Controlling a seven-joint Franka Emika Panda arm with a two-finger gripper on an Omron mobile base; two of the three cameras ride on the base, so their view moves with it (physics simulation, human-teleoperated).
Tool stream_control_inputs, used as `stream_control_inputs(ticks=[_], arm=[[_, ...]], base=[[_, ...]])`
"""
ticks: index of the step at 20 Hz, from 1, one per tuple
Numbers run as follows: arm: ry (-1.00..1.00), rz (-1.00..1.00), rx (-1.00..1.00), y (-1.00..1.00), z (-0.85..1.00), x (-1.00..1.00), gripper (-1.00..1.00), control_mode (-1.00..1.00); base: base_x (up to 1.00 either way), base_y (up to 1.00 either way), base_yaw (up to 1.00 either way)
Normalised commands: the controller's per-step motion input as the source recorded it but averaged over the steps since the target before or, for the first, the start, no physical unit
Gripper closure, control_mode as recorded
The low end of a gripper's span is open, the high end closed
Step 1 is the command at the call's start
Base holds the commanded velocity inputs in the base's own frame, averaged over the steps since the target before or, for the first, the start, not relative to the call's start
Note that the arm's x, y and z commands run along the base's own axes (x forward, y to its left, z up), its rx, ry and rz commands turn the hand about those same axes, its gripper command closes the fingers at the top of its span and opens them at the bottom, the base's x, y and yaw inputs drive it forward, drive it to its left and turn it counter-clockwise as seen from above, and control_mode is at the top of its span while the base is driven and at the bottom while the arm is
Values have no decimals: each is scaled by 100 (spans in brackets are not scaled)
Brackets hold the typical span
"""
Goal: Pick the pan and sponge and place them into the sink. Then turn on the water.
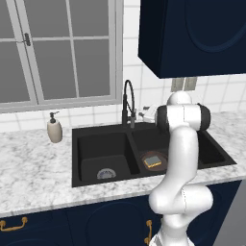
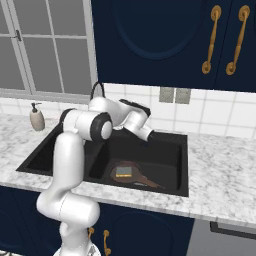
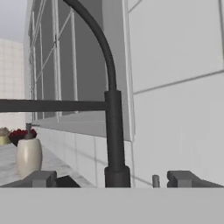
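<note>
My pincer (image 3: 111, 178) is spread wide, gripping nothing, and through my hand view the two dark fingertips (image 3: 41, 178) stand far apart at the bottom with the black faucet (image 3: 114, 144) rising right between them. Its upright stem fills the middle, its neck curves up and off to the upper left, and a straight black bar juts out sideways from it toward the left. A small grey lever (image 3: 155, 180) pokes up just beside the stem's base. Behind it, white wall tiles (image 3: 183, 109), with the window (image 3: 65, 65) off to the left.

From the base cameras, my arm reaches across the sink (image 1: 91, 144), hand up at the back rim by the faucet. The sink is the black double basin set into the marbled desk (image 1: 33, 168). The pan (image 2: 131, 175) lies flat on the floor of the right-hand basin, its long brown handle pointing toward the front right corner. The sponge (image 2: 123, 173) sits inside the pan, grey-blue face up, yellow sides showing. In the left base view my forearm hides part of the pan's rim. The left basin holds just its silver drain (image 1: 106, 174).

The beige soap dispenser (image 1: 55, 128) stands on the desk to the left of the sink, well apart from my hand.
</note>
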Motion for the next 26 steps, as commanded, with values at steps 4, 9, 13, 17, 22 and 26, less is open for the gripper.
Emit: stream_control_inputs(ticks=[4,9,13,17,22,26], arm=[[0,0,5,-7,0,6,-100,-100],[0,0,7,0,0,0,-100,-100],[0,0,5,0,0,-14,-100,-100],[0,0,3,12,0,-24,-100,-100],[0,0,1,18,0,-16,-100,-100],[0,0,0,14,0,-1,-100,-100]], base=[[0,0,0],[0,0,0],[0,0,0],[0,0,0],[0,0,0],[0,0,0]])
